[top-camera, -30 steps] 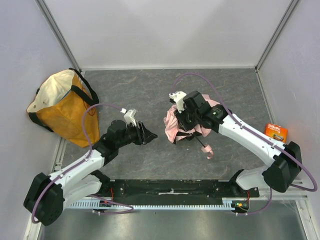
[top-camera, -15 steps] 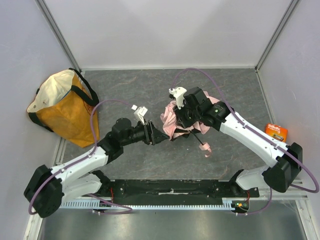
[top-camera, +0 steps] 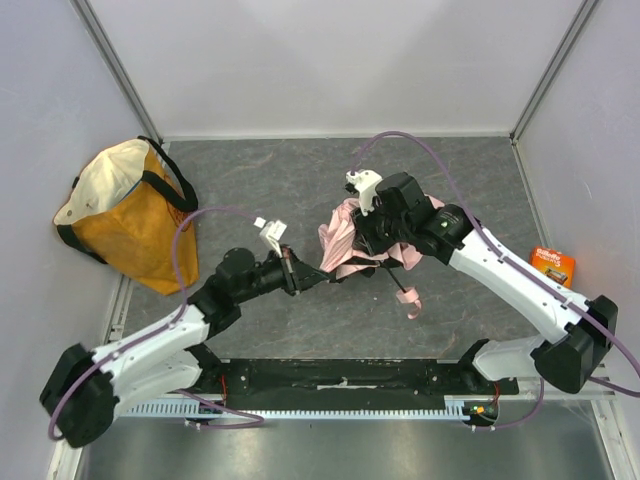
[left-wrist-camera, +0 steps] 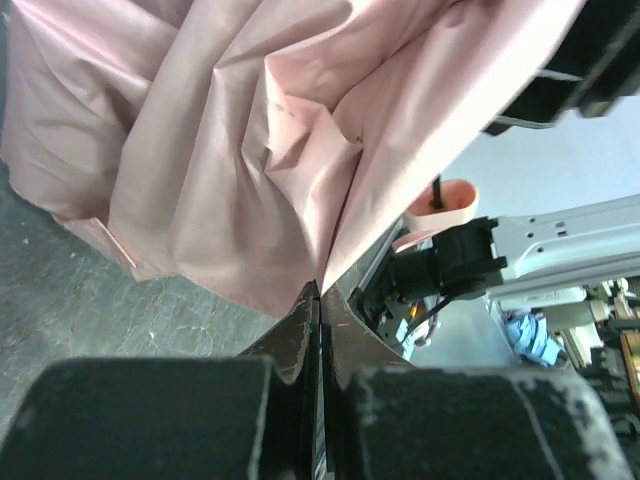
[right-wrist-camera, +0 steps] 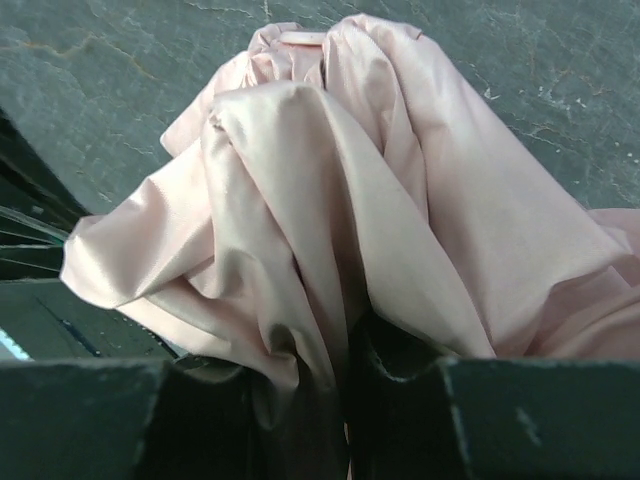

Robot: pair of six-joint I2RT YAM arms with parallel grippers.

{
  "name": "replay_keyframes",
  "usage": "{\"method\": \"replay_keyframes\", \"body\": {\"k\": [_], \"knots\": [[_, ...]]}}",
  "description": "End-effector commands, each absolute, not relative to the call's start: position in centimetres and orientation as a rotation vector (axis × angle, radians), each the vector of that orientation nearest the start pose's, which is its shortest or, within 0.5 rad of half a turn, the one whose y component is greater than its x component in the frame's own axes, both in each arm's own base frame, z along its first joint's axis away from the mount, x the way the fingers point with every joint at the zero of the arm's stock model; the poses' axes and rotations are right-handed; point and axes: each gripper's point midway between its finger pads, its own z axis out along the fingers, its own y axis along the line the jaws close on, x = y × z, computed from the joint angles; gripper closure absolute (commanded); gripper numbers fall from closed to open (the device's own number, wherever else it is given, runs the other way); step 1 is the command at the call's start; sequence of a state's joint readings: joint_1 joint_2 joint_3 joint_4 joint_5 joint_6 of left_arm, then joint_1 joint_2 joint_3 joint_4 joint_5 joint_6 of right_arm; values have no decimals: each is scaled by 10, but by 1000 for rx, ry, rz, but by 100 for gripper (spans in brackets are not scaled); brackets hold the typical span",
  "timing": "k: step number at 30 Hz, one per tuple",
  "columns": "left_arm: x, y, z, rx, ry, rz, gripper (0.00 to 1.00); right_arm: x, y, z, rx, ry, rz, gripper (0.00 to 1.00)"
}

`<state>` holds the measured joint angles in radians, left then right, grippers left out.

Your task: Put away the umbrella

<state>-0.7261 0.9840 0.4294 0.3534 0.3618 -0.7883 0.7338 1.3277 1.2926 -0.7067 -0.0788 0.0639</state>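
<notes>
Nearest the arm bases, the left pincer (top-camera: 308,277) reaches in from the left with its jaws pressed flat together. Its tips sit right at the lower hem of the pale pink umbrella (top-camera: 340,245); whether any cloth is nipped between them cannot be told. The umbrella hangs crumpled above the middle of the grey table (top-camera: 260,180), its thin pink strap (top-camera: 412,302) trailing toward the near right. The right pincer (top-camera: 372,238) is clamped partway on a bunched fold of the canopy. Farther left, an orange-and-cream tote bag (top-camera: 120,215) lies well apart.
</notes>
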Motion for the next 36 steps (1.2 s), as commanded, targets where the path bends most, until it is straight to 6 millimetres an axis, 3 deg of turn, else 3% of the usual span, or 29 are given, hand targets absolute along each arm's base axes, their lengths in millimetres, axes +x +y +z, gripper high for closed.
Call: {"method": "replay_keyframes", "body": {"k": [1, 8, 11, 14, 15, 17, 20, 25, 28, 32, 33, 35, 36], "knots": [[175, -251, 144, 147, 2085, -1215, 98, 282, 242, 296, -644, 1994, 515, 100], [186, -228, 173, 120, 2050, -1101, 94, 267, 243, 297, -744, 1964, 554, 100], [186, -232, 209, 172, 1953, -1140, 60, 265, 240, 295, -749, 1972, 541, 100], [178, -245, 260, 262, 1783, -1268, 21, 259, 244, 294, -777, 1972, 575, 100], [178, -249, 274, 285, 1756, -1292, 16, 259, 244, 294, -781, 1971, 579, 100], [181, -257, 294, 342, 1734, -1296, 14, 259, 244, 295, -782, 1972, 576, 100], [198, -268, 312, 367, 1724, -1243, 21, 260, 247, 296, -790, 1969, 589, 100], [220, -295, 316, 442, 1790, -1183, 21, 261, 249, 299, -785, 1966, 595, 100], [219, -315, 313, 500, 1800, -1180, 18, 262, 251, 300, -787, 1964, 598, 100], [232, -313, 302, 491, 1842, -1089, 24, 260, 252, 303, -797, 1958, 611, 100], [235, -311, 303, 486, 1842, -1060, 36, 259, 252, 304, -798, 1955, 617, 100], [247, -298, 298, 433, 1876, -961, 74, 256, 252, 306, -804, 1949, 626, 100], [257, -287, 295, 394, 1888, -924, 84, 255, 251, 308, -804, 1943, 629, 100]]}}
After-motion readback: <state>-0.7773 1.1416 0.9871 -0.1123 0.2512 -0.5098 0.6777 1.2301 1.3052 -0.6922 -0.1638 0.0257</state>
